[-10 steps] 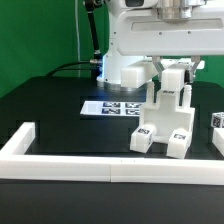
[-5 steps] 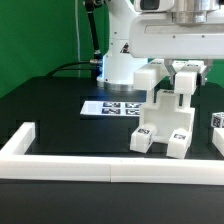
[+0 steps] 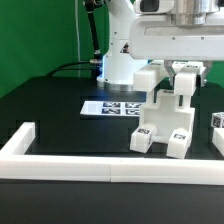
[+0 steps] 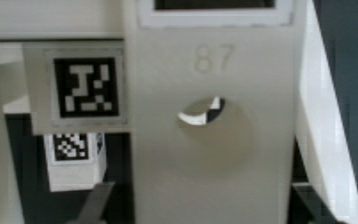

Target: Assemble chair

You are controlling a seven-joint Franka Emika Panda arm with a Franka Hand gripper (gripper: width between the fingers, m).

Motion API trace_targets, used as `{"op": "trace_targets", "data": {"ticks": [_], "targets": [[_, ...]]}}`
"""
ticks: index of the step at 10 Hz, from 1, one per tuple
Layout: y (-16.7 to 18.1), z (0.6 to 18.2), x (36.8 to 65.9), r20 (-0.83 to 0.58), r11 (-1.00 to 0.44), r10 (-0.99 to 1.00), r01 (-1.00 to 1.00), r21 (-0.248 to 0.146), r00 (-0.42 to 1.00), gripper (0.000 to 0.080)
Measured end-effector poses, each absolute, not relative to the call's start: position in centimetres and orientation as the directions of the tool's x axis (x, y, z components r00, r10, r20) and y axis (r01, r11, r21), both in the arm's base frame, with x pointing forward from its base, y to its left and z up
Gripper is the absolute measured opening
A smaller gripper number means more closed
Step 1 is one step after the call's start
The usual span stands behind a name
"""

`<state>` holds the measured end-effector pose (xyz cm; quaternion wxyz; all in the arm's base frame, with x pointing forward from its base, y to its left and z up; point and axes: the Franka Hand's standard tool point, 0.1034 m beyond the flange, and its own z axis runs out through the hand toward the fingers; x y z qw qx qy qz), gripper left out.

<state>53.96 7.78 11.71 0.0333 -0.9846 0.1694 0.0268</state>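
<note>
On the exterior view's left the white border rail [image 3: 25, 142] turns its corner on the black table [image 3: 55, 100], and the marker board [image 3: 108, 107] lies flat farther back. Right of the board the part-built chair [image 3: 158, 130] stands inside the rail, two tagged feet facing the camera, and the gripper [image 3: 185, 70] is closed narrowly on a level block lying across its top. The wrist view shows that block's pale face with a round hole [image 4: 202, 112] and the number 87, and a loose white piece [image 3: 218, 130] sits at the exterior view's right edge.
</note>
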Motion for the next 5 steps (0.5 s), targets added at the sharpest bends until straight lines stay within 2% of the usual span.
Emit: {"op": "trace_targets", "data": {"ticks": [5], "targets": [[8.02, 11.18, 53.54, -0.060, -0.944, -0.322, -0.325, -0.054, 0.945, 0.0289]]}}
